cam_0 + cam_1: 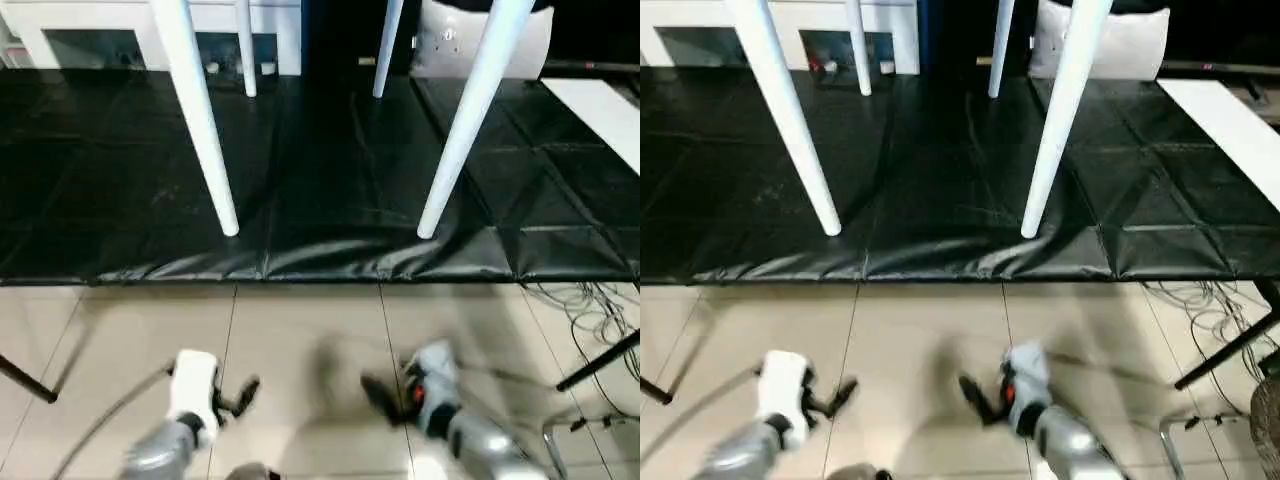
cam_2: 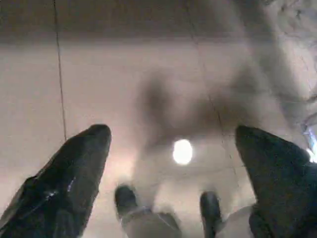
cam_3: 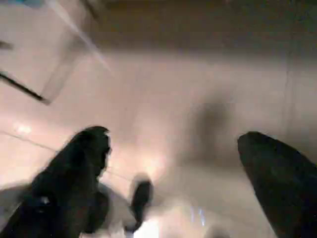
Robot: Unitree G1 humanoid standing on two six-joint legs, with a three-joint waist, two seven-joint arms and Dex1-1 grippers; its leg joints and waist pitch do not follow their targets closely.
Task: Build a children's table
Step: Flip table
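The table stands on its four legs point(image 1: 205, 130) at twelve o'clock, so my left gripper point(image 1: 240, 393) and right gripper point(image 1: 385, 395) hang released, grasping nothing.

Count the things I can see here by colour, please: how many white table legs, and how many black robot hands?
White table legs: 4, two near and two far, all standing on the black mat.
Black robot hands: 2, left hand and right hand, both open and empty.
Total: 6
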